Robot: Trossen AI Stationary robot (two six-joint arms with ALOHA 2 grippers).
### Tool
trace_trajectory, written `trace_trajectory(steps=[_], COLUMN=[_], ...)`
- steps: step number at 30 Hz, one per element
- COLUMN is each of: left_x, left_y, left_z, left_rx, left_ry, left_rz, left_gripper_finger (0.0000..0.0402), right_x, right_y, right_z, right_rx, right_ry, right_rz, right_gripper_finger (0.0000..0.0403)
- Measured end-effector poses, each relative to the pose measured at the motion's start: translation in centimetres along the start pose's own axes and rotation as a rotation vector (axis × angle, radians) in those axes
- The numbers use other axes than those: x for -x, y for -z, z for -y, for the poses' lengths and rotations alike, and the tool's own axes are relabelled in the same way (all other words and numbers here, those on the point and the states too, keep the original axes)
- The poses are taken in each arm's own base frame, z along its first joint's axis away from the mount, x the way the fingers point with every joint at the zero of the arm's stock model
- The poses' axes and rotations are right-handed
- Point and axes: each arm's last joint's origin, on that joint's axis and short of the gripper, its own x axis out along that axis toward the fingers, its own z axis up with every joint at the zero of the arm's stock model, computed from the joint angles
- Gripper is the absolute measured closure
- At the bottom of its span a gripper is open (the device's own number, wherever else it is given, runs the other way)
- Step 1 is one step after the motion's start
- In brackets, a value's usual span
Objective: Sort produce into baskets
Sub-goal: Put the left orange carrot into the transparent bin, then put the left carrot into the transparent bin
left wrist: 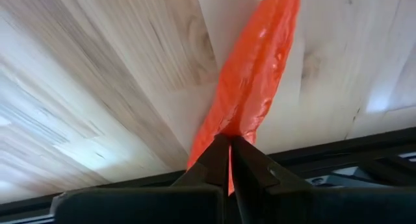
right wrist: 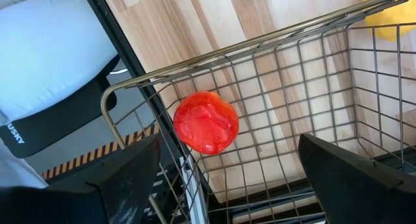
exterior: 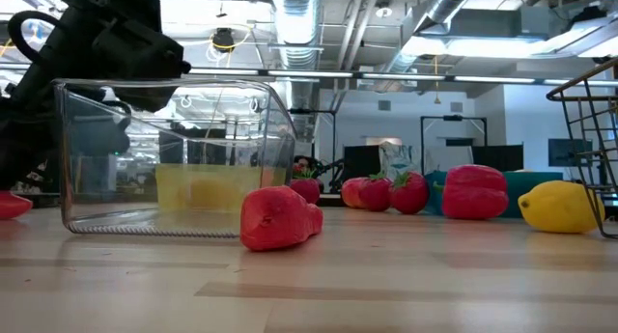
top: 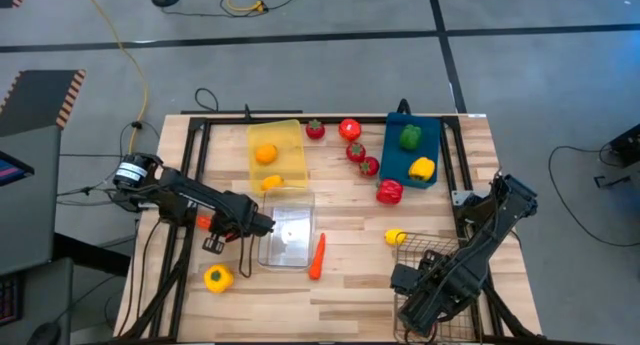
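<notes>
Picking up a carrot (left wrist: 250, 81) is the step we think is in hand. The left tool (left wrist: 229, 146) is pressed together on nothing, just above one end of it, low over the desk (top: 350, 285) near the left edge, just beside the clear bin (top: 288, 235). The carrot is not off the wood yet. Next, we think the fingers must open, go down around it and grip it; then it needs a lift and a short carry to whichever bin is picked for it, and then the fingers must let go. The right tool (right wrist: 234, 185) is spread wide and holds nothing. It hangs over the wire basket (top: 435, 275) at the near right corner, where one red tomato (right wrist: 205, 122) lies inside. We count four baskets: the clear bin, the wire basket, a yellow bin (top: 277, 155) by the far edge and a blue bin (top: 412, 150) near the far right corner. We count two carrots, the one under the left tool and a second carrot (top: 317, 255) on the other side of the clear bin. The yellow bin has one orange (top: 265, 153) and one small yellow thing (top: 271, 182) we cannot name. The blue bin has one green pepper (top: 410, 136) and one yellow pepper (top: 422, 168). A loose yellow pepper (top: 218, 278) sits near the near left corner. One red pepper (top: 389, 191) and four small red fruits (top: 356, 151) lie between the yellow and blue bins. One lemon (top: 396, 237) lies just beside the wire basket.
</notes>
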Motion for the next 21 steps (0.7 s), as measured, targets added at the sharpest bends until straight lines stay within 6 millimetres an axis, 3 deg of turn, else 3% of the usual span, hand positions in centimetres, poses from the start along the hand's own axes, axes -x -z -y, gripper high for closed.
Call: trace_trajectory(steps=[13, 21], left_x=[0.90, 0.86], left_y=[0.01, 0.32], left_z=[0.01, 0.32], left_rx=[0.039, 0.094], left_ry=[-0.014, 0.043], left_rz=[-0.008, -0.041], left_gripper_finger=[0.0396, 0.0298], right_x=[0.00, 0.01], right_y=[0.00, 0.00], right_z=[0.00, 0.00], right_rx=[0.000, 0.000], right_ry=[0.000, -0.001], right_rz=[0.000, 0.000], right_gripper_finger=[0.0010, 0.0010])
